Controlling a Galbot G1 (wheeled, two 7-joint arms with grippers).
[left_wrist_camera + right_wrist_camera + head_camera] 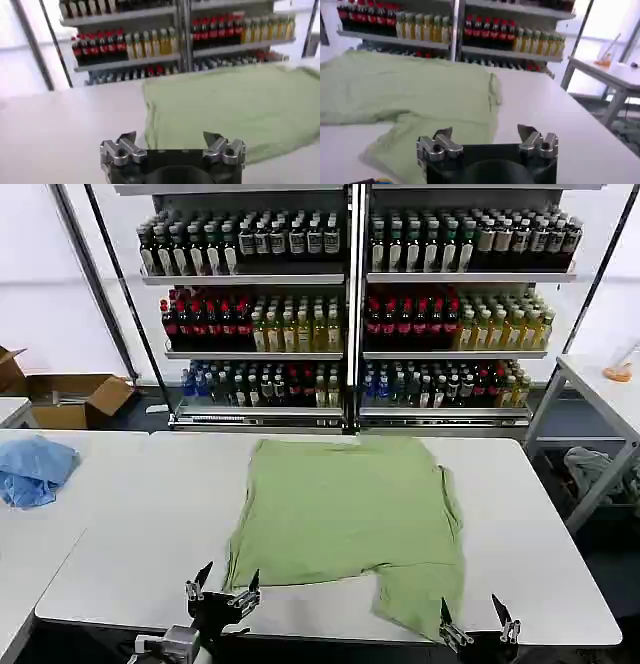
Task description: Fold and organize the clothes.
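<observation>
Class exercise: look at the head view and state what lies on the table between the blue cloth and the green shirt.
Nothing: in the head view, bare white table runs between the blue cloth and the green shirt.

left claw [226, 582]: low at the near edge of the table, fingers spread wide and pointing up and away, nothing between them
left claw, wrist cam [170, 141]: both fingertips well apart, gap is bare
right claw [477, 616]: also down at the near edge, a bit lower in the head view than the left one, fingers wide apart, holding nothing
right claw, wrist cam [484, 136]: tips spread
arms: both claws level-ish, well apart from each other
</observation>
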